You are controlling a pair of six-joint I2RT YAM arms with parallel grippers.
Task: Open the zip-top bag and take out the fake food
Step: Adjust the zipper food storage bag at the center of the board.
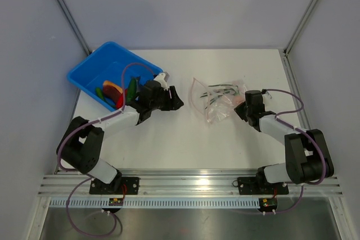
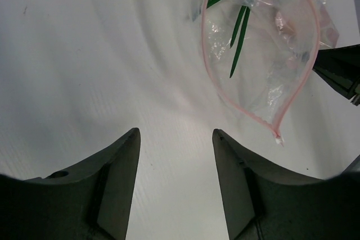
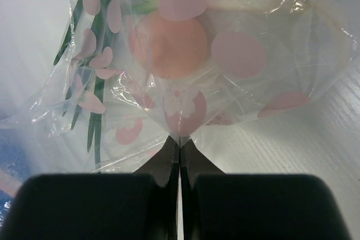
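Zip-top bag (image 1: pixel 216 100) is lying open-mouthed, right claw (image 3: pixel 180 149) pinching its film, left claw (image 2: pixel 176 139) hovering spread and empty; thin grip risks slipping, leaving fake food (image 3: pixel 171 43) stuck inside.

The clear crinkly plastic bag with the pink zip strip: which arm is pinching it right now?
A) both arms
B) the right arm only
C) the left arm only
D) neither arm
B: the right arm's fingers are shut on the edge of the clear crinkly plastic bag, while the left arm's fingers stand apart above the white table, holding nothing.
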